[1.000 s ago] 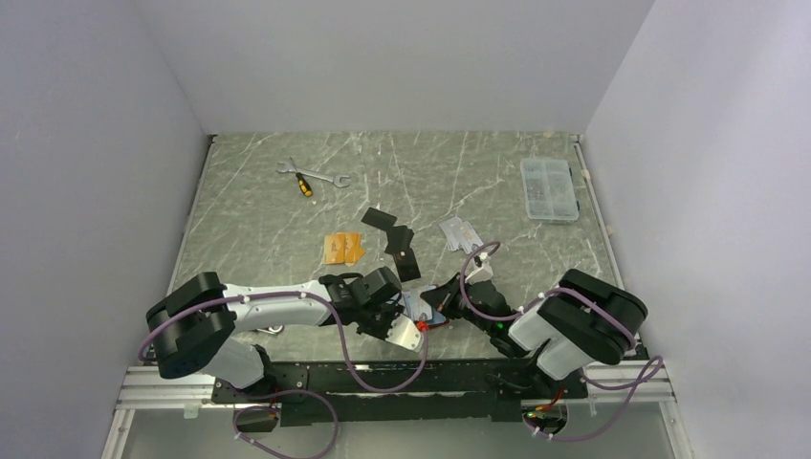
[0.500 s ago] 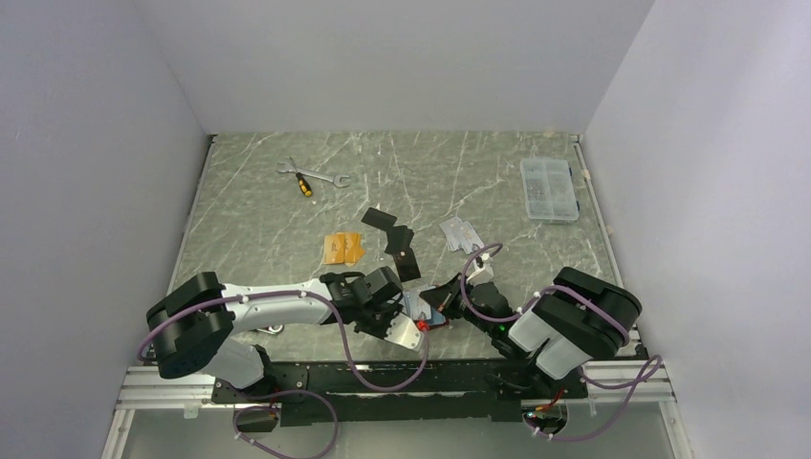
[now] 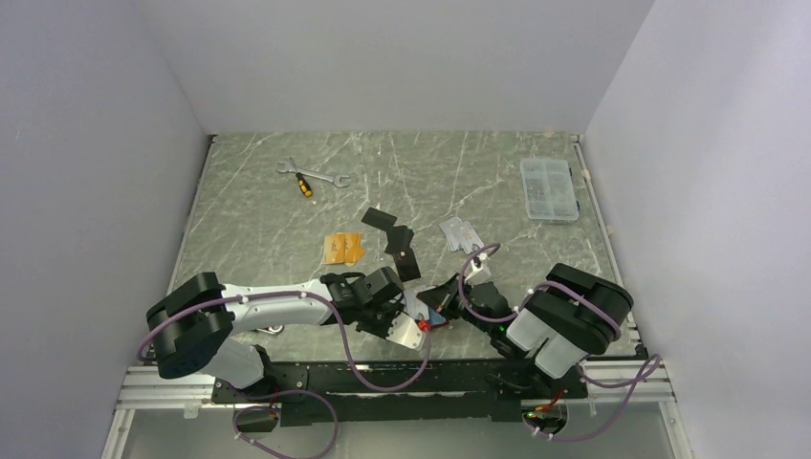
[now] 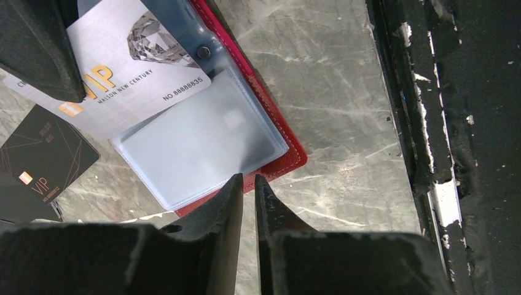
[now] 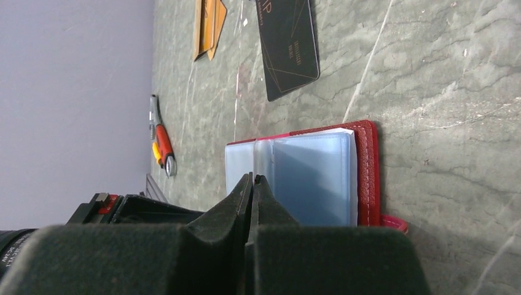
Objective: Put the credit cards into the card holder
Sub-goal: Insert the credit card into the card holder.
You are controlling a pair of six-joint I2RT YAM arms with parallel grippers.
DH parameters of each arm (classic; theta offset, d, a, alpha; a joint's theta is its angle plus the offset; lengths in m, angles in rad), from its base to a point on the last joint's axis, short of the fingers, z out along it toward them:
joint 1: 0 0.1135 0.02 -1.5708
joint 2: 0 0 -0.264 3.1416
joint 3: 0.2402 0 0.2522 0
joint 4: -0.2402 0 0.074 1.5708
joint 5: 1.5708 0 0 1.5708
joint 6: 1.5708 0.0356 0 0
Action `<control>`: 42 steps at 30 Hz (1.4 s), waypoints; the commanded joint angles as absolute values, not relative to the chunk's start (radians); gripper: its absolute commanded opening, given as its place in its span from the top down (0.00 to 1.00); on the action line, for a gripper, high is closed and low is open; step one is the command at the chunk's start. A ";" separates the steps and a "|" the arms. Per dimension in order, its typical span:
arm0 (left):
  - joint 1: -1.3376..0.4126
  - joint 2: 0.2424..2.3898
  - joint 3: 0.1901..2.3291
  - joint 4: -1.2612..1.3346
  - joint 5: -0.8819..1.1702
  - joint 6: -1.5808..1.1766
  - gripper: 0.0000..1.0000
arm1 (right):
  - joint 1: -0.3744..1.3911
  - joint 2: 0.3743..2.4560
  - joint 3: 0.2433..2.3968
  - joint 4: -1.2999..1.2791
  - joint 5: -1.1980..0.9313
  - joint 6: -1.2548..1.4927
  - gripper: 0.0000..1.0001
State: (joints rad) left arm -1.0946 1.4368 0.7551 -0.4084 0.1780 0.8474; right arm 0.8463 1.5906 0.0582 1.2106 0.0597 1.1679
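- Finding the card holder (image 4: 293, 153) spread open, clear sleeves (image 4: 203, 141) up, flat on the table (image 4: 332, 92) by its near edge, between both arms.
- Reading the left gripper (image 4: 248, 179) as a sliver apart at the holder's red rim, with nothing visibly between the fingers.
- Reading the right gripper (image 5: 252, 178) as pressed together over the sleeves; cannot tell whether pinching anything.
- Seeing one silver-grey card (image 4: 123, 80) lying over the sleeves; black cards (image 4: 49, 153) and orange cards (image 5: 209, 27) lying loose beyond.
- Risking a jam, probably from pushing the card askew against the sleeve mouth.
- Risking a slide of the holder, if unpinned, over smooth stone, likely toward the edge.
- Risking a buckled sleeve, closing the pocket.
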 commanded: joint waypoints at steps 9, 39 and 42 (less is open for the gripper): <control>-1.130 1.424 0.733 -0.378 0.158 0.837 0.84 | 0.846 1.715 0.067 1.392 0.019 1.195 1.00; -1.140 1.440 0.723 -0.350 0.103 0.837 0.98 | 0.833 1.759 0.086 1.278 -0.119 1.193 1.00; -1.141 1.442 0.721 -0.353 0.103 0.837 0.99 | 0.806 1.786 0.080 1.323 -0.147 1.195 1.00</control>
